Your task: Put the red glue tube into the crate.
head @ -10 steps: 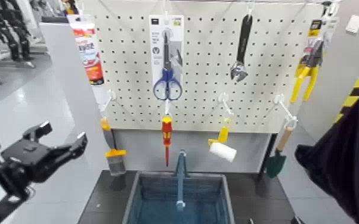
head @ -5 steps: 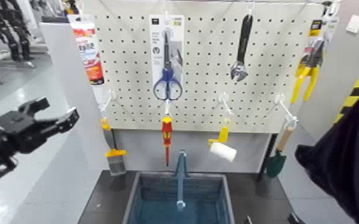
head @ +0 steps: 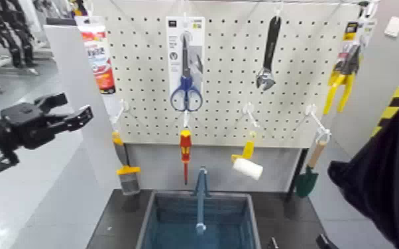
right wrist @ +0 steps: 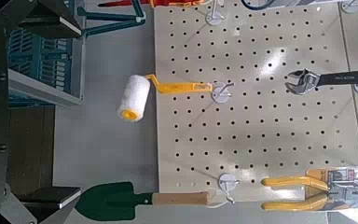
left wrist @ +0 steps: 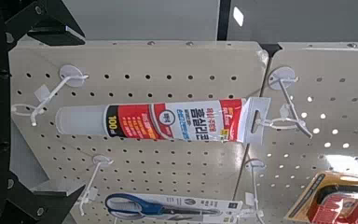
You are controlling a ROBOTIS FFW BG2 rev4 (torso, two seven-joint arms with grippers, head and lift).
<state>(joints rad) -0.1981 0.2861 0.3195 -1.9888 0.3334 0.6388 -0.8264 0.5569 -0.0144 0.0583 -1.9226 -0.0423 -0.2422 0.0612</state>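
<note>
The red glue tube [head: 98, 58] hangs upright on a hook at the pegboard's top left; it also shows in the left wrist view [left wrist: 168, 121]. My left gripper [head: 73, 108] is open and empty, in the air left of the board and below the tube. The blue-grey crate [head: 169, 222] stands below the board, its blue handle bar upright. My right gripper [right wrist: 63, 105] is open and low near the crate [right wrist: 42, 56]; only its fingertips show in the head view.
On the pegboard hang blue scissors [head: 186, 66], a wrench [head: 267, 53], yellow pliers [head: 339, 76], a red-yellow screwdriver [head: 185, 149], a paint roller [head: 247, 167], a trowel [head: 308, 175] and a scraper [head: 126, 173]. Dark cloth [head: 381, 179] fills the right side.
My left gripper has risen from the lower left and moved towards the pegboard's left edge, staying open. Nothing else has moved.
</note>
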